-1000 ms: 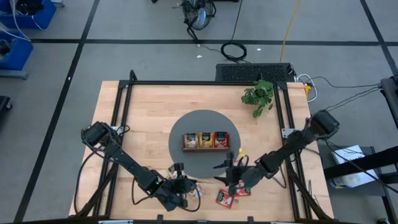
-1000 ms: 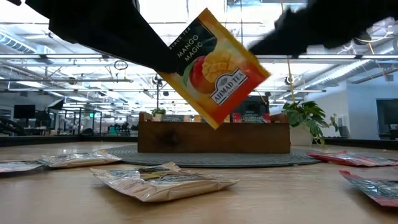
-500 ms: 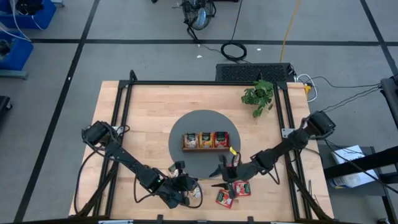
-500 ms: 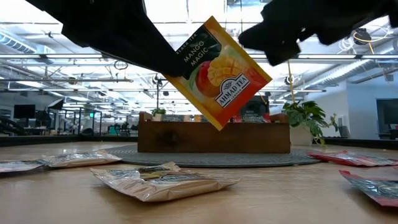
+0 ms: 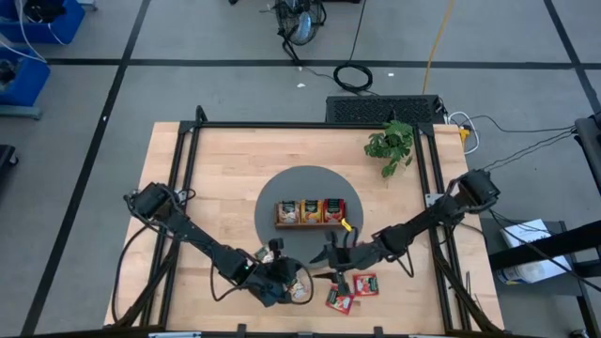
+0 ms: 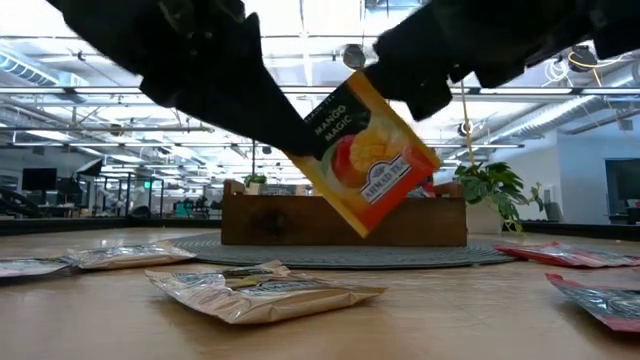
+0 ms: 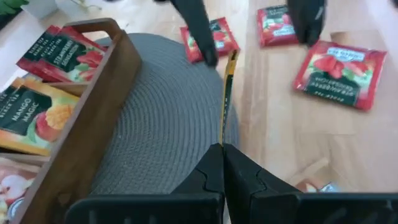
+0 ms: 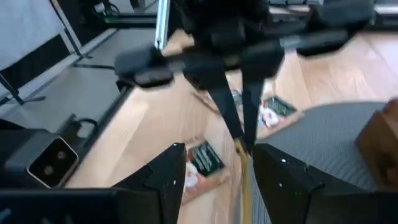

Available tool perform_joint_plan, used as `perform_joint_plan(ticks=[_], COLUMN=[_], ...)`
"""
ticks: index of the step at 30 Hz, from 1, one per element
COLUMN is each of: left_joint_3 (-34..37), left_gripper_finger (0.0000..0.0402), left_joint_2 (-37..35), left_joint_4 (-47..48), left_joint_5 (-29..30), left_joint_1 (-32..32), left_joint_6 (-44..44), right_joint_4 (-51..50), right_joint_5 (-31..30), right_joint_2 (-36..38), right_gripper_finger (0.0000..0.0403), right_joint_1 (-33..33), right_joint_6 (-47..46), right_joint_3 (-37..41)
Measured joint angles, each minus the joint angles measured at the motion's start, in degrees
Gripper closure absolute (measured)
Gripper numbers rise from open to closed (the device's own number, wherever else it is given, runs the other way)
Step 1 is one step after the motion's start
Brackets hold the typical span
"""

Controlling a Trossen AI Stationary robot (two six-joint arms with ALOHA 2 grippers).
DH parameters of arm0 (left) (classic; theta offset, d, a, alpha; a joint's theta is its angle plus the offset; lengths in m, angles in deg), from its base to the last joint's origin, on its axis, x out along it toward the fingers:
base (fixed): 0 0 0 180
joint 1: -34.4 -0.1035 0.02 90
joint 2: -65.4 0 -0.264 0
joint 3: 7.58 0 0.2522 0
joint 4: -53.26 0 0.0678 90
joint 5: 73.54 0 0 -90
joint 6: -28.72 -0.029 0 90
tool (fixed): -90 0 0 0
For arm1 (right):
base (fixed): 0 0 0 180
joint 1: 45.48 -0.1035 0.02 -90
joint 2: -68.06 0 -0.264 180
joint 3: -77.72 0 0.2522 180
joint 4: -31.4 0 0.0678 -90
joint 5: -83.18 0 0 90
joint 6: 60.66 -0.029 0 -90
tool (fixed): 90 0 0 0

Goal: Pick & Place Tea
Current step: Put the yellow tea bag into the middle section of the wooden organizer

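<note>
Orange mango tea sachet [image 6: 365,152] clamped in left gripper [image 7: 222,147] fingers, aloft just before the wooden tray [image 6: 340,220]; right gripper [image 8: 214,163] fingers apart, straddling it.

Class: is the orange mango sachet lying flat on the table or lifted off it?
Lifted off it. The left gripper pinches the orange mango sachet, which hangs tilted above the table.
</note>
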Motion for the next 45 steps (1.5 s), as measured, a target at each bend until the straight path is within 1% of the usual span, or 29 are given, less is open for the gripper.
perform_joint_plan(ticks=[4,7,10,14,21,25,31,37,40,42,45], left_joint_3=[0.0,0.0,0.0,0.0,0.0,0.03,0.07,0.0,0.06,-0.1,0.11], left_gripper_finger=[0.04,0.04,0.04,0.0399,0.0398,0.0392,0.0362,0.033,0.0324,0.0325,0.0331], left_joint_2=[-0.02,-0.02,-0.02,-0.02,-0.02,-0.02,-0.02,-1.26,-2.5,-2.84,-3.64], left_joint_4=[-0.89,-1.44,-1.32,-1.37,-1.99,-1.69,-2.53,-0.15,3.23,5.06,7.58], left_joint_5=[-0.64,-0.79,-0.9,-0.89,-1.03,-1.2,-4.08,-4.24,-4.18,-4.05,-1.73], left_joint_1=[0.13,0.2,0.17,0.13,-0.17,-0.31,0.61,3.02,4.85,6.0,7.68], left_joint_6=[-0.4,-1.04,-1.05,-0.99,-1.21,-0.33,0.59,1.24,2.62,4.45,5.74], right_joint_4=[-2.14,-1.18,-0.8,0.29,3.88,3.92,4.57,5.74,8.39,11.04,13.88], right_joint_5=[-0.01,0.05,1.26,1.79,6.44,6.31,5.54,1.16,1.3,1.4,1.51], right_joint_2=[-1.43,-1.69,-1.71,-1.71,-4.89,-5.86,-5.33,-4.08,-0.79,2.81,7.95], right_gripper_finger=[0.0232,0.0233,0.0244,0.0282,0.0353,0.0395,0.0402,0.0402,0.0402,0.0402,0.0403], right_joint_1=[1.18,1.69,1.83,1.83,2.28,3.16,3.71,4.51,6.09,7.25,9.94], right_joint_6=[-1.21,-1.36,-0.45,1.07,1.69,2.73,4.12,5.83,6.7,8.68,9.76], right_joint_3=[0.0,0.0,-0.02,-0.02,-0.59,-0.76,-0.76,-0.6,0.87,2.57,5.59])
